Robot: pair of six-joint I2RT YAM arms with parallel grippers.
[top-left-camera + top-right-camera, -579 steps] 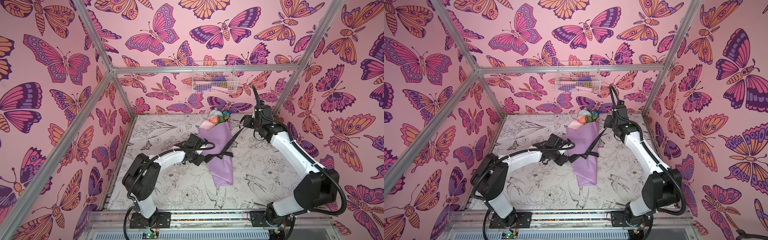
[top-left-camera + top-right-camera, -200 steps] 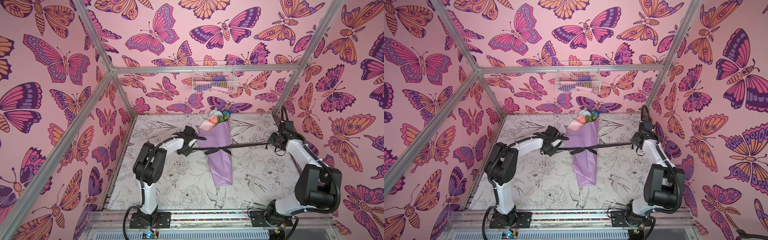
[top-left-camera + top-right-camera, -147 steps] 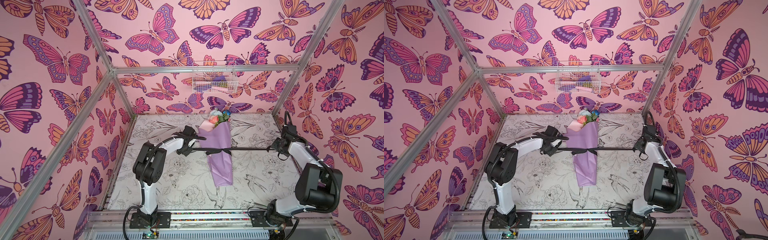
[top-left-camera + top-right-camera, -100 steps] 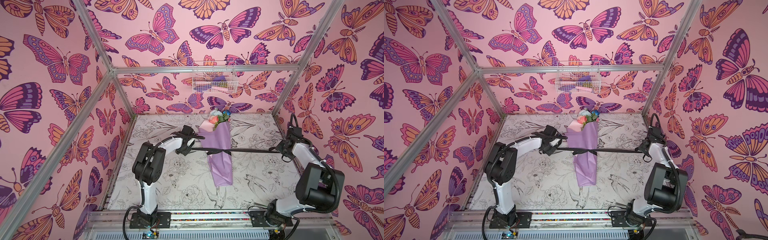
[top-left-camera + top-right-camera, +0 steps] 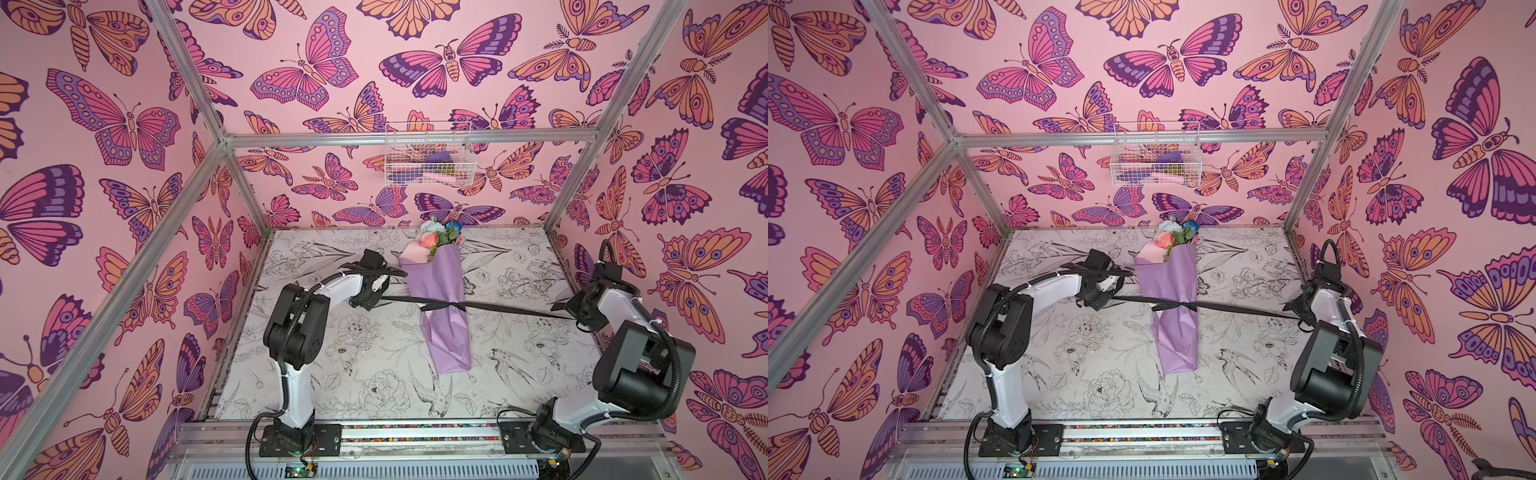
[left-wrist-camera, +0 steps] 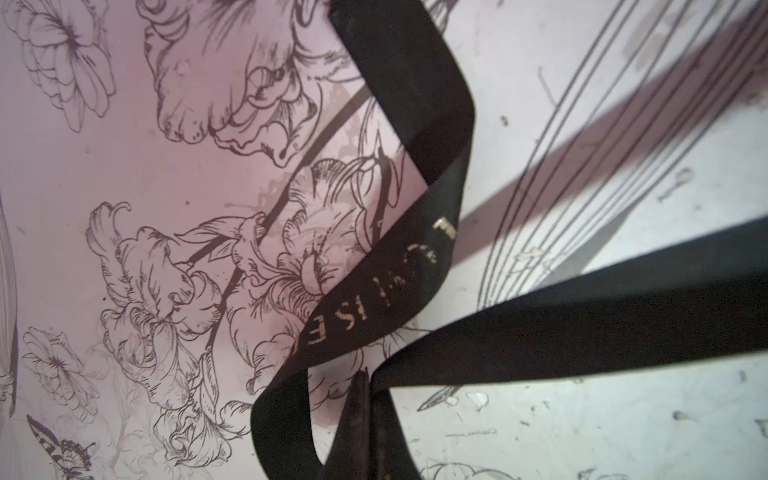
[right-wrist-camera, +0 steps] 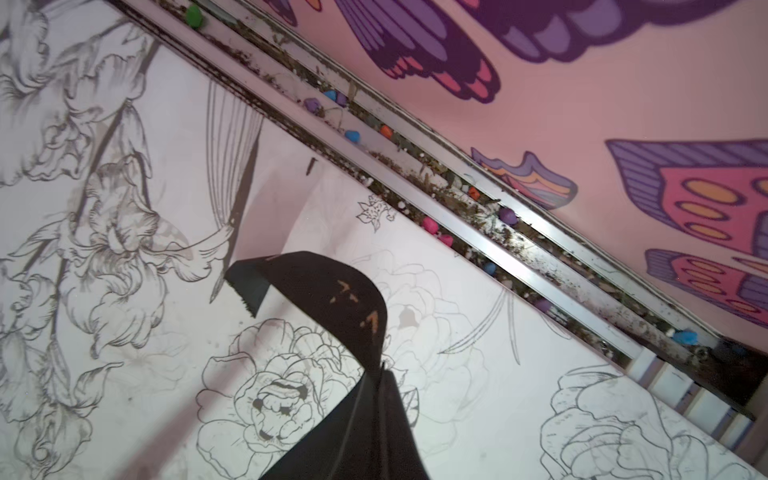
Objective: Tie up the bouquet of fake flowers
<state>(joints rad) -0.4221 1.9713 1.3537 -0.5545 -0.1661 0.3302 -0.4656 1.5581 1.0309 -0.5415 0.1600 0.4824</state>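
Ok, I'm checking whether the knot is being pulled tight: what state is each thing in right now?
bouquet of fake flowers: lying flat, lilac-wrapped, cinched mid-length.
black ribbon: knotted around the wrap, stretched taut between both grippers.
left gripper: shut on the black ribbon.
right gripper: shut on the black ribbon.
wire basket: hanging on the back wall, some items inside.

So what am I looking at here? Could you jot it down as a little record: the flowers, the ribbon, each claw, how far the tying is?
bouquet: fake flowers in lilac paper, lying on the table, blooms toward the back wall
ribbon: black, knotted once around the wrap's middle, stretched taut to both sides
left gripper: shut on the ribbon, a loose tail hanging past it
right gripper: shut on the ribbon near its other end
tying: one knot cinched; no bow visible
back wall: wire basket, contents unclear
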